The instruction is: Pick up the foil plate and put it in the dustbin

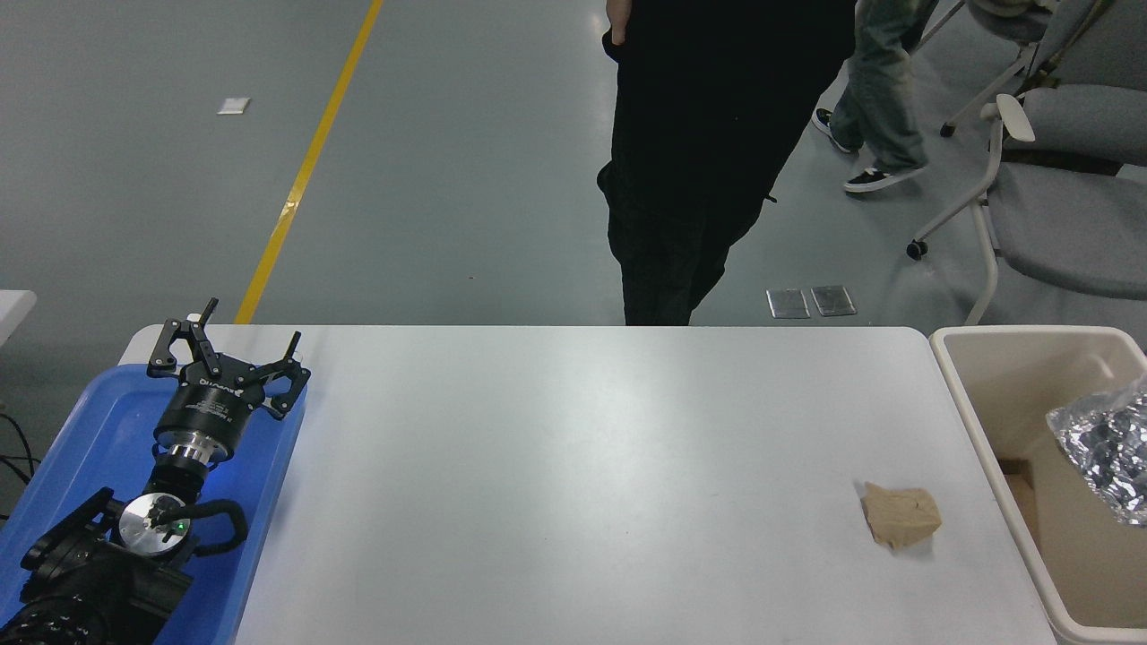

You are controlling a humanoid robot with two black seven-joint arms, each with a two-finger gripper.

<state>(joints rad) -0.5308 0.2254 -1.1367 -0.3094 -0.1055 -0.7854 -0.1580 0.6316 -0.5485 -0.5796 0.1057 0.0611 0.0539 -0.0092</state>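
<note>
Evidently the shiny crinkled foil plate (pixel 1104 452) is seen inside the cream plastic dustbin (pixel 972 417), so release is judged due; the right gripper is out of view, the left gripper (pixel 228 356) parked wide.

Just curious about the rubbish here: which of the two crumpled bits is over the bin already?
The shiny silver foil plate, within the cream dustbin opening at the right edge. The tan paper lump lies on the white table beside it.

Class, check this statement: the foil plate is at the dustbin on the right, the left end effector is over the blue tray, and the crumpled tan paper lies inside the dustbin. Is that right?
Not quite. The head view shows the crumpled tan paper lying on the white table, beside the dustbin, not inside it. The rest holds: the foil plate is at the dustbin and the left end effector is over the blue tray.
</note>
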